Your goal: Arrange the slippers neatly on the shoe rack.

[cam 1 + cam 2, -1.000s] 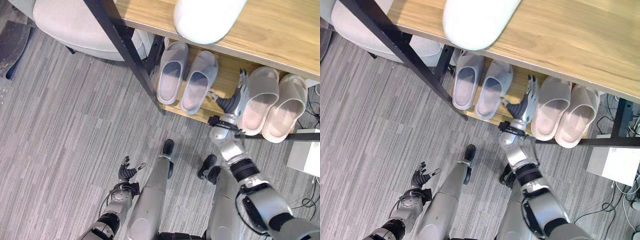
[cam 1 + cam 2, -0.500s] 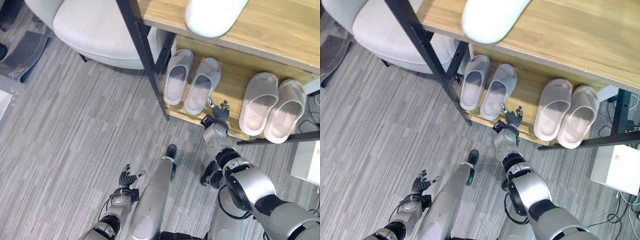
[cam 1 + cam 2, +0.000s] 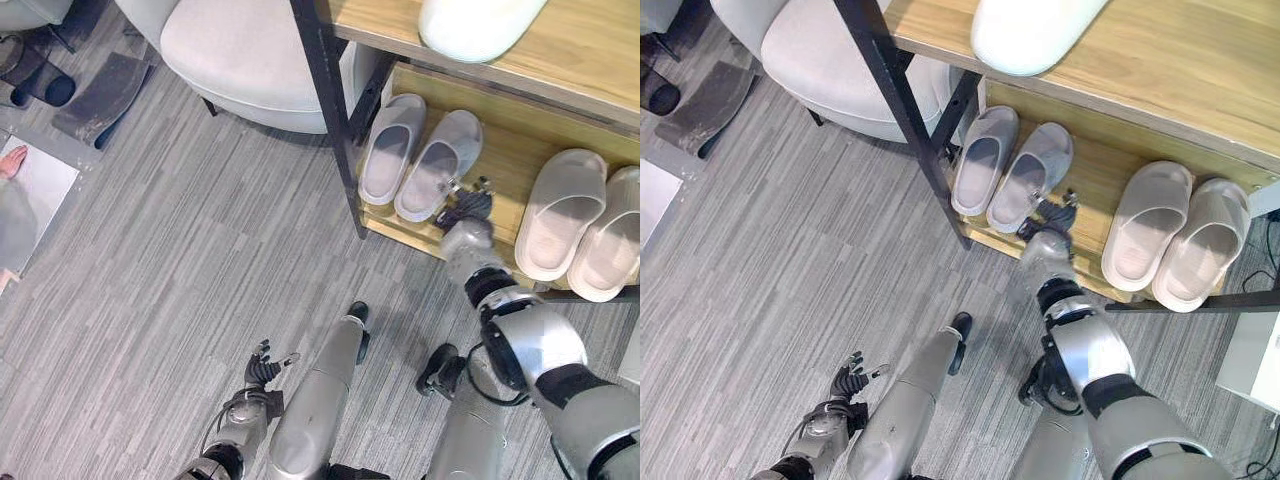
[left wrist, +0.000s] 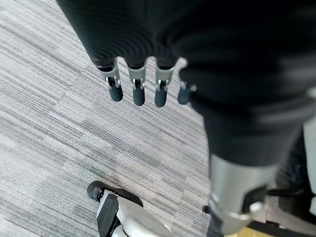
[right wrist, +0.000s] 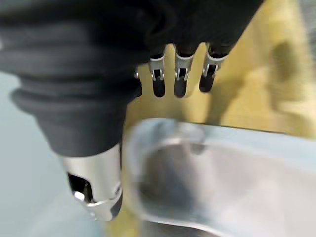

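wooden shoe rack [image 3: 500,165], grey slippers [image 3: 420,160], beige slippers [image 3: 580,225]

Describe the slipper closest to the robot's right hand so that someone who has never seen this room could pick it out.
Find the wooden shoe rack with black legs. On its low shelf sit a grey pair and, further right, a beige pair. It is the grey slipper on the right of its pair, with the right robot hand beside its heel.

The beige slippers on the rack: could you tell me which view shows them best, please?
The right eye view: both beige slippers lie whole, side by side. The left eye view cuts the outer one off at the edge.
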